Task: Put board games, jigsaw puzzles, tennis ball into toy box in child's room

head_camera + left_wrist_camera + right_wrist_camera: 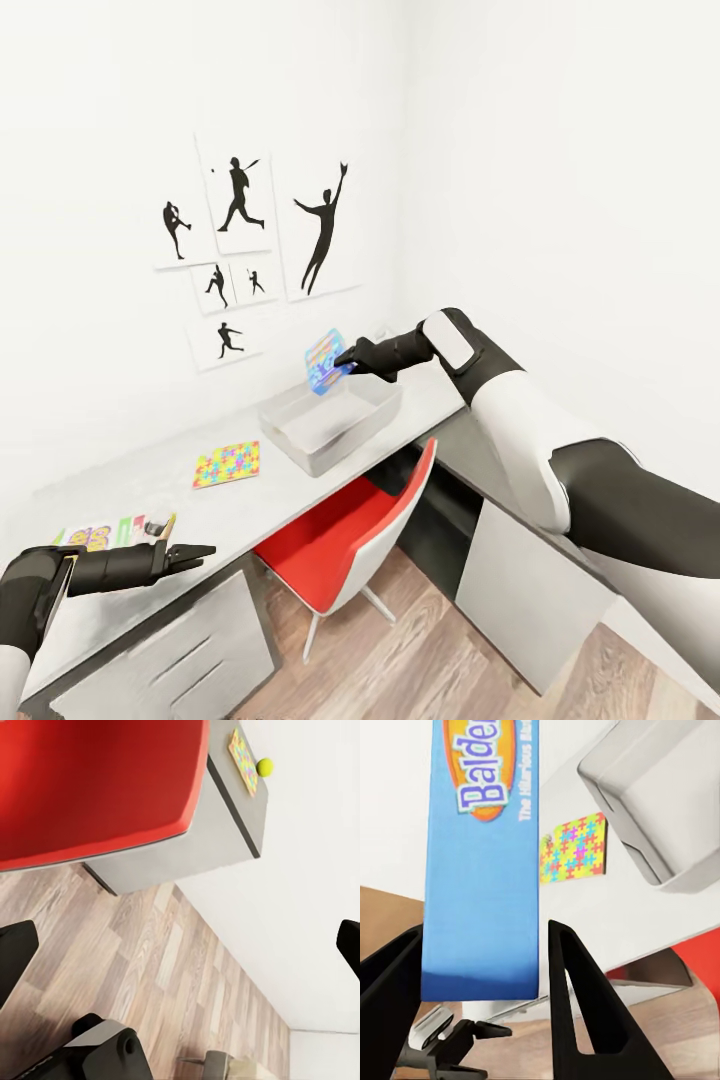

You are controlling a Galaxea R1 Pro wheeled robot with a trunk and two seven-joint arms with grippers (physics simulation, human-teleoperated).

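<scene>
Head view has my right tool (347,362) raised over the toy box (332,420), clamped on a blue board game (324,362) that hangs tilted just above the box's open interior. Along my right wrist view the same board game (480,870) sits between my two dark fingers (585,1012), its blue face carrying a yellow-and-orange logo that begins "Balder"; past it lies the grey toy box (660,802) and, beside that, a jigsaw puzzle (574,847) flat on the pale surface (607,922).

On the surface (200,510) in the head view, that jigsaw puzzle (227,464) lies apart from the toy box, toward my left arm. A flat printed box (115,532) rests near the surface's edge, just behind my left tool (195,553), which hovers with its fingers parted and nothing between them. A red chair (345,540) is tucked under the surface.

My left wrist view looks down at wood floor (135,967), the red chair (90,787), and a grey top carrying a second jigsaw puzzle (244,759) with a tennis ball (264,767) touching it.
</scene>
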